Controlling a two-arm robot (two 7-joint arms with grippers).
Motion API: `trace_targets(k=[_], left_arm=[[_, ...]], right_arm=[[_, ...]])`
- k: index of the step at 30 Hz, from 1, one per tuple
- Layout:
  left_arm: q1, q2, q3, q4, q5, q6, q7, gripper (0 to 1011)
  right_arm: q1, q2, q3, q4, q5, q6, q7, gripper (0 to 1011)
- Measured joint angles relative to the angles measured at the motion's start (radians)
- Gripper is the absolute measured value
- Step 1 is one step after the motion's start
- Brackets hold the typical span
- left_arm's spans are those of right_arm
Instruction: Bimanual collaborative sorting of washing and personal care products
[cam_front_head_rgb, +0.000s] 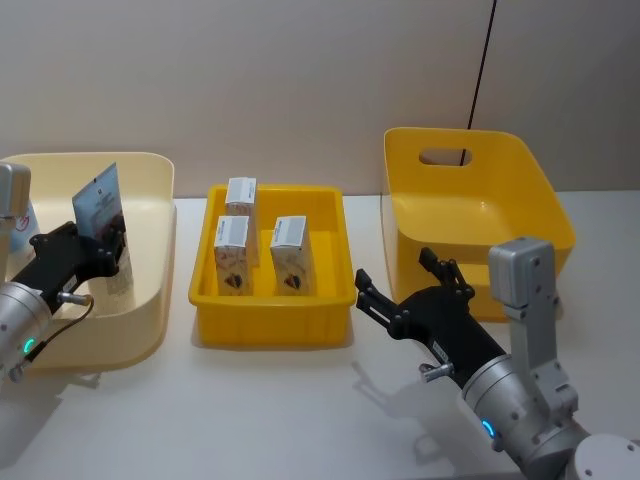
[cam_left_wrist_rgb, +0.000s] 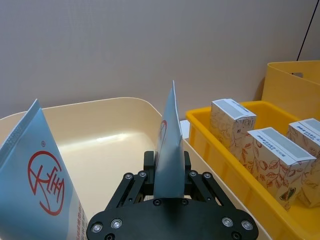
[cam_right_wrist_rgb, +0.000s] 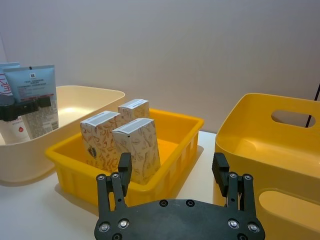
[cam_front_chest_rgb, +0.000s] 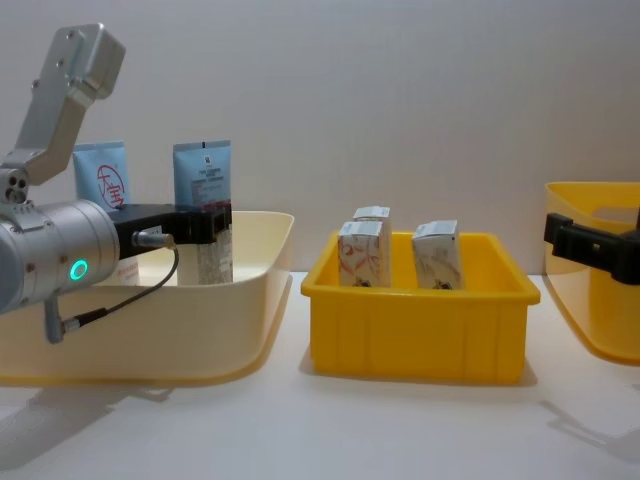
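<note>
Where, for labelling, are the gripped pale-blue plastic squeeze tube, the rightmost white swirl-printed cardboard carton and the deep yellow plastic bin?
pale-blue plastic squeeze tube (cam_front_chest_rgb: 203, 175): chest view, upper printed face.
rightmost white cardboard carton (cam_front_head_rgb: 290, 265): head view, front face.
deep yellow plastic bin (cam_front_head_rgb: 500, 165): head view, back wall.

Tubes (cam_front_chest_rgb: 203, 175) in left bin (cam_front_chest_rgb: 150, 330), cartons (cam_front_chest_rgb: 436, 255) in middle tray (cam_front_chest_rgb: 415, 335), right bin (cam_front_chest_rgb: 600, 320) beside it.

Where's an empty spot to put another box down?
The deep yellow bin on the right looks bare inside. The white table in front of the yellow tray is free too. Crowded: the tray's left and middle, with three cartons, and the cream bin, where the left gripper holds a tube.
</note>
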Motion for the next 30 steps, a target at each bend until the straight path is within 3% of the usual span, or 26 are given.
trace_targets(k=[15,30], left_arm=[[0.012,0.016,-0.030,-0.023,-0.021,-0.065,-0.061,256],[0.016,0.064,-0.074,-0.105,-0.115,-0.114,-0.208,256]], right_arm=[[0.000,0.000,0.000,0.000,0.000,0.000,0.000,1001],[0.000,0.000,0.000,0.000,0.000,0.000,0.000,1001]])
